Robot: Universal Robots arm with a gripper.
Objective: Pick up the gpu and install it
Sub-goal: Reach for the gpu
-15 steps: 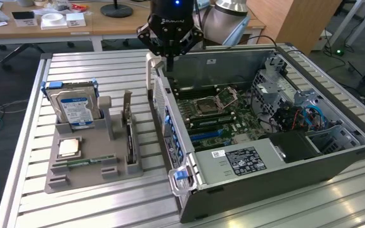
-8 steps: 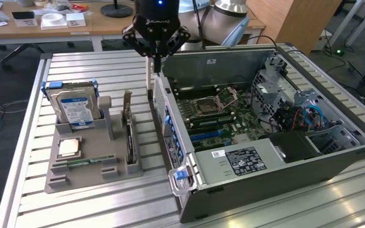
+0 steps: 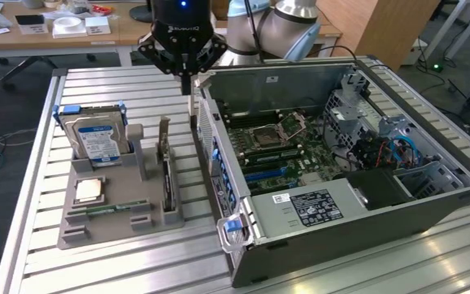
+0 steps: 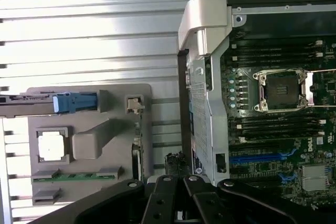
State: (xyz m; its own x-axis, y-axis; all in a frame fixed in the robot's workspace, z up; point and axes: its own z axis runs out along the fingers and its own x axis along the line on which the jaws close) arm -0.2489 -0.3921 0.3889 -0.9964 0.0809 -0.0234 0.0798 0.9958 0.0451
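Exterior view: gpu (image 3: 167,177) upright in tray (image 3: 104,231), pincer (image 3: 188,89) apart.

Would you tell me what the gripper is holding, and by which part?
Nothing: the gripper is shut and empty; the gpu stands in the grey holder.

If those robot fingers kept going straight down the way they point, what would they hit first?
Probably the slatted table, in the narrow gap between the grey tray and the open computer case. The gripper hangs close to the case's wall, so with depth unclear that edge could come first.
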